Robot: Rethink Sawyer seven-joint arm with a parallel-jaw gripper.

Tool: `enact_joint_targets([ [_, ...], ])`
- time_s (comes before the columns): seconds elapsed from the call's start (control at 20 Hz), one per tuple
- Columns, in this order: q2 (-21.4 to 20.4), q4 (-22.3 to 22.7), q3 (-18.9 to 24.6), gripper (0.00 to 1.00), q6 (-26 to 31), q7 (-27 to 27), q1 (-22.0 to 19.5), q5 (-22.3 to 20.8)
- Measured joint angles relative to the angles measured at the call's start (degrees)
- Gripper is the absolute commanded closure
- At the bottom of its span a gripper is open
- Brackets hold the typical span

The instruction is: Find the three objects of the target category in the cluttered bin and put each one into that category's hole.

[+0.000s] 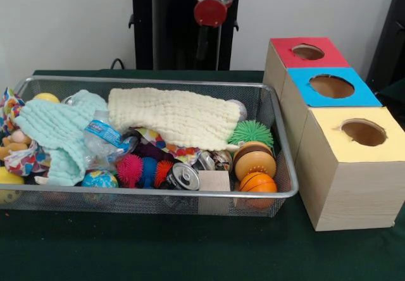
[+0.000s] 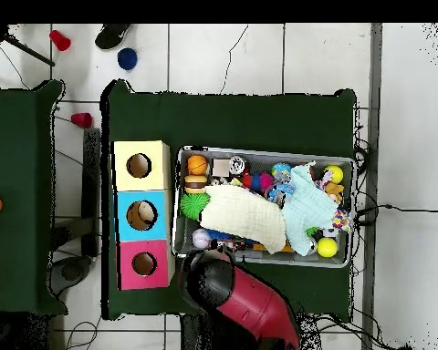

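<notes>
My arm (image 2: 245,301) sits drawn back at the edge of the wire mesh bin (image 1: 286,161), and I cannot tell how my gripper is set. The bin is crowded: a cream cloth (image 1: 174,115) and a mint cloth (image 1: 58,129) lie over most of it. Near the boxes sit a green spiky ball (image 1: 251,131), a toy basketball (image 1: 257,183), and a drink can (image 1: 183,177). Beside the bin stand three boxes with holes: red (image 1: 308,52), blue (image 1: 331,86), yellow (image 1: 363,132).
</notes>
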Motion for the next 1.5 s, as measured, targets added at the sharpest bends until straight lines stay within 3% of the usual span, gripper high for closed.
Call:
enact_joint_targets([
  [0.4,-0.2,-2.8,4.9,0.0,-0.2,0.0,-9.3,-8.7],
  [0.8,0.0,-9.1,11.2,0.0,-0.1,-3.2,-18.6,-21.2],
  [1.1,0.7,-14.4,18.5,0.0,1.6,-9.7,-28.0,-28.8],
  [1.5,2.1,-19.5,25.0,0.0,4.9,-16.8,-35.4,-34.2],
])
